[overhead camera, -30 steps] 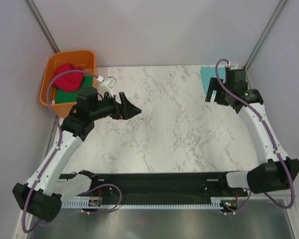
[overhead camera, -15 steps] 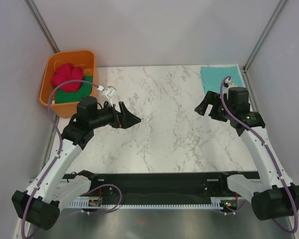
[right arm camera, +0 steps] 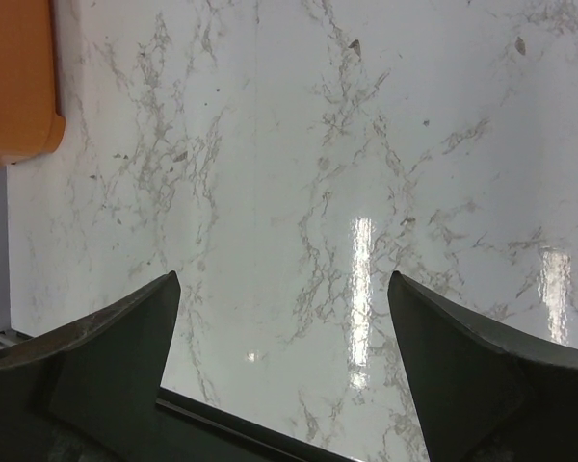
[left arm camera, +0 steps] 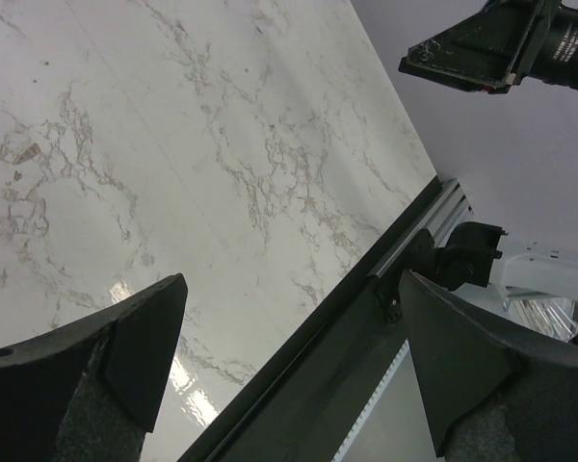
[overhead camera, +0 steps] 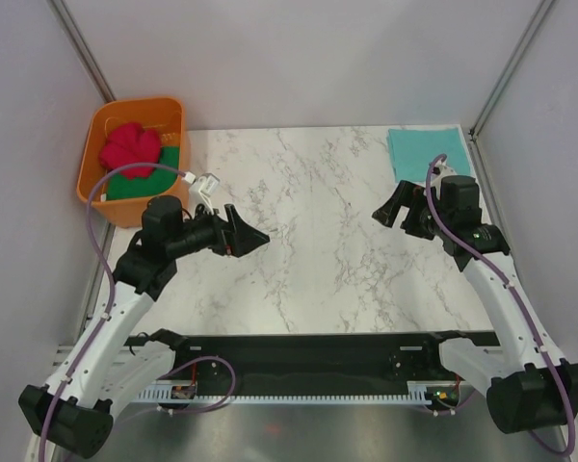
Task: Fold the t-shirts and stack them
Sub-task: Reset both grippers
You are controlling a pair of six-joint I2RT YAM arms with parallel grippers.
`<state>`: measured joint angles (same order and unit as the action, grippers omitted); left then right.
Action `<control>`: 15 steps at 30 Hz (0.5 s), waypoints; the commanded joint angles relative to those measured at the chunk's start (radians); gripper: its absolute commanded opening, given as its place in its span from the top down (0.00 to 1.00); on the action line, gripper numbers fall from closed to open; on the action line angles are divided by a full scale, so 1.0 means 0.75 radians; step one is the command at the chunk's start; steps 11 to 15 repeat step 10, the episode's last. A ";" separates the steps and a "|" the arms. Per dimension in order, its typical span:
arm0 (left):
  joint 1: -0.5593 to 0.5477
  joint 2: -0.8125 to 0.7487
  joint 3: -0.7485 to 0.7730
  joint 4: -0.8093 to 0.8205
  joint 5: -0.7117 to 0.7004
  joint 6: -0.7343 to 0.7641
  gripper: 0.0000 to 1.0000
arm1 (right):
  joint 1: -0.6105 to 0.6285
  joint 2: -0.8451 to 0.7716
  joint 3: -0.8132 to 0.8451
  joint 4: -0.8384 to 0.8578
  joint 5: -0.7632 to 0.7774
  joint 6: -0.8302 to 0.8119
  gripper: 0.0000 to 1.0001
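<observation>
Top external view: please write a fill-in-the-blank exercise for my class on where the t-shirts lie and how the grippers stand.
1. The folded teal t-shirt lies at the far ____ corner of the table.
2. The red t-shirt sits bunched on the green t-shirt inside the ____ tub.
3. The left gripper and the right gripper are both ____ and hold nothing.

Missing words: right; orange; open.
</observation>
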<state>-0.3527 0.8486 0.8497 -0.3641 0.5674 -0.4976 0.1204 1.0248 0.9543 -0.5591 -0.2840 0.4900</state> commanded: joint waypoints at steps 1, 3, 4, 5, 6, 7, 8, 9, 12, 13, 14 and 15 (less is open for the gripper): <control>0.006 -0.033 0.004 0.027 0.000 0.013 0.00 | -0.001 -0.049 -0.008 0.087 -0.036 0.042 0.02; 0.006 -0.031 0.006 0.027 0.002 0.013 0.00 | 0.001 -0.061 -0.012 0.097 -0.045 0.046 0.02; 0.006 -0.029 0.006 0.027 0.002 0.015 0.00 | -0.001 -0.070 -0.019 0.103 -0.055 0.048 0.02; 0.006 -0.029 0.006 0.027 0.004 0.015 0.00 | -0.001 -0.074 -0.021 0.113 -0.071 0.052 0.02; 0.006 -0.029 0.008 0.027 0.006 0.015 0.00 | -0.001 -0.082 -0.023 0.115 -0.075 0.052 0.02; 0.006 -0.031 0.008 0.025 0.010 0.015 0.00 | -0.001 -0.086 -0.021 0.115 -0.077 0.054 0.02; 0.006 -0.031 0.008 0.025 0.008 0.015 0.00 | -0.001 -0.086 -0.021 0.115 -0.079 0.056 0.02; 0.006 -0.033 0.008 0.025 0.008 0.013 0.00 | 0.001 -0.094 -0.021 0.115 -0.079 0.060 0.02; 0.006 -0.035 0.010 0.025 0.006 0.011 0.00 | -0.003 -0.098 -0.023 0.117 -0.075 0.062 0.02; 0.006 -0.035 0.010 0.025 0.006 0.011 0.00 | -0.003 -0.098 -0.023 0.117 -0.075 0.062 0.02; 0.006 -0.035 0.010 0.025 0.006 0.011 0.00 | -0.003 -0.098 -0.023 0.117 -0.075 0.062 0.02; 0.006 -0.035 0.010 0.025 0.006 0.011 0.00 | -0.003 -0.098 -0.023 0.117 -0.075 0.062 0.02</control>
